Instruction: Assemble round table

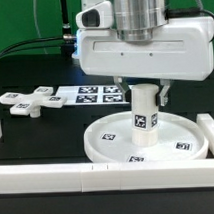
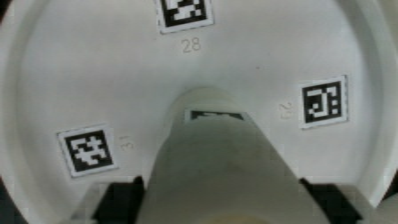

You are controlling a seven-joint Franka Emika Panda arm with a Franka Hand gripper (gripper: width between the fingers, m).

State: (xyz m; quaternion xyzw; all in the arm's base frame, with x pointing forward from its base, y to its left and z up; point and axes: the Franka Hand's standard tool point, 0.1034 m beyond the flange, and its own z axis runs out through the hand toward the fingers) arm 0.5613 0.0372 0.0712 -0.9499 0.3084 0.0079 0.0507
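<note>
Black tabletop [image 1: 36, 132], white bars [image 1: 47, 177] along its edges. Disc [image 1: 104, 145] lies flat near the front bar; post [image 1: 144, 119] stands upright at its middle. My gripper [image 1: 143, 91] is closed on the post's upper part, a finger [image 2: 121, 200] against each side. Cross piece [image 1: 25, 102] lies apart toward the exterior view's left, beside the marker board [image 1: 95, 93].

The robot's gripper [image 1: 145, 92] has a broad white plastic housing [image 1: 143, 49], boxy with rounded corners and a smooth, faintly glossy shell, mounted under a silver-grey metal wrist cylinder [image 1: 142, 8]. A smaller white block [image 1: 92, 15] sits beside that cylinder on the exterior view's left, and thin dark cables [image 1: 48, 39] trail off behind it. Two short light grey fingers [image 1: 123, 86] project from the housing's underside, and the wrist view shows their black pads [image 2: 121, 200] as narrow upright strips.
</note>
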